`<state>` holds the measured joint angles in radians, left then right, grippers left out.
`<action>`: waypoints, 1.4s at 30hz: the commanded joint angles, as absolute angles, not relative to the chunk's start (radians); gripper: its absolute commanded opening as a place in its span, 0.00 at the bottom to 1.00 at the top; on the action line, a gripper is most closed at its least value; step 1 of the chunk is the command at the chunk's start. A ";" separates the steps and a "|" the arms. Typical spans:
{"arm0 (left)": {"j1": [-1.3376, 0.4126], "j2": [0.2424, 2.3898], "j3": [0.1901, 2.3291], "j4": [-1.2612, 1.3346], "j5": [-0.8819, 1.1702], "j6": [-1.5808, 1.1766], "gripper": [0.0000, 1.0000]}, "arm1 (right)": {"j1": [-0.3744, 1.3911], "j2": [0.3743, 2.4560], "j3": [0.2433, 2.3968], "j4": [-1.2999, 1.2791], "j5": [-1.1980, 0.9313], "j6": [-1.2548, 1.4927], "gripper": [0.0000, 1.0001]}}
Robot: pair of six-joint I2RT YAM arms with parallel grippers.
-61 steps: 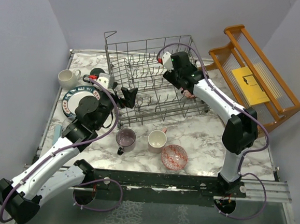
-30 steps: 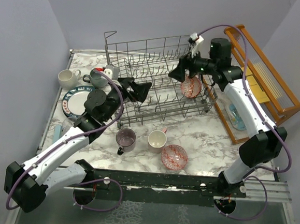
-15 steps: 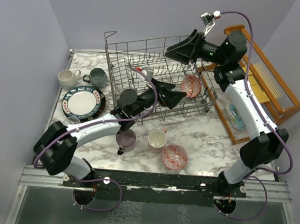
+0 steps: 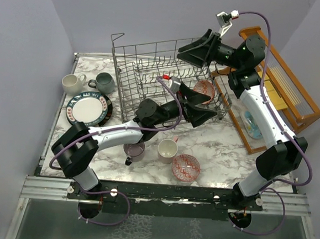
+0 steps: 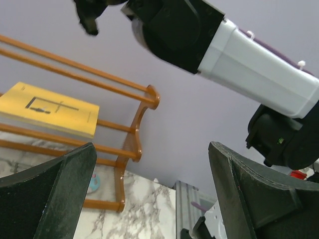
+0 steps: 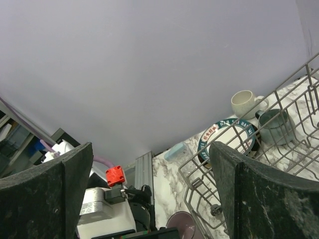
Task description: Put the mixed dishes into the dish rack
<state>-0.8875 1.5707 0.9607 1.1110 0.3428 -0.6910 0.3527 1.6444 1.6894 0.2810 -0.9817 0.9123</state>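
The left claw point(image 4: 204, 115) is spread wide with nothing between its fingers, as the left wrist view point(image 5: 152, 199) confirms. It hangs over the near right corner of the dish rack point(image 4: 153, 69) and points right, toward the wooden rack point(image 4: 294, 102). The right claw point(image 4: 186, 52) is likewise spread and empty in its own wrist view point(image 6: 149, 199). It is raised high above the far rail of the dish rack and points left. One patterned bowl point(image 4: 204, 90) already sits inside the dish rack, just beyond the left claw. The dishes not yet loaded all stand on the tabletop point(image 4: 218, 152). The cream mug point(image 4: 167, 149), the purple mug point(image 4: 134, 148) and the second bowl point(image 4: 185, 167) form a row on the near side of the dish rack, between it and the arm bases. The plate point(image 4: 87, 108), white mug point(image 4: 71, 82) and grey-green mug point(image 4: 103, 82) lie to the left of the dish rack, well apart from both claws. From the left claw, the cream mug and second bowl lie below and back toward the near edge, off to the side of its pointing direction. The left claw appears the nearer of the two to that row. The second bowl is round and presents no long axis. The pink handle of the cream mug faces the dish rack.
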 commanded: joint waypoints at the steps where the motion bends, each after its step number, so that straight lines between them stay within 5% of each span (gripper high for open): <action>1: -0.889 1.631 1.051 1.215 0.424 -0.744 0.99 | 0.377 1.627 1.664 0.343 -0.982 0.898 0.99; 11: -0.900 1.686 1.170 1.140 0.391 -0.698 0.99 | 0.408 1.626 1.736 0.224 -0.951 0.769 0.99; 23: -0.937 1.616 1.019 1.335 0.304 -0.417 0.94 | 0.408 1.620 1.650 0.278 -0.800 0.884 0.99; 42: -0.963 1.638 1.004 1.436 0.311 -0.368 0.85 | 0.408 1.493 1.517 0.376 -0.730 0.852 0.99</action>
<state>-0.9516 1.6588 1.0176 1.3651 0.3298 -0.3798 0.4103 1.5169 1.5261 0.3370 -0.7654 0.8619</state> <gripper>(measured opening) 0.852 0.994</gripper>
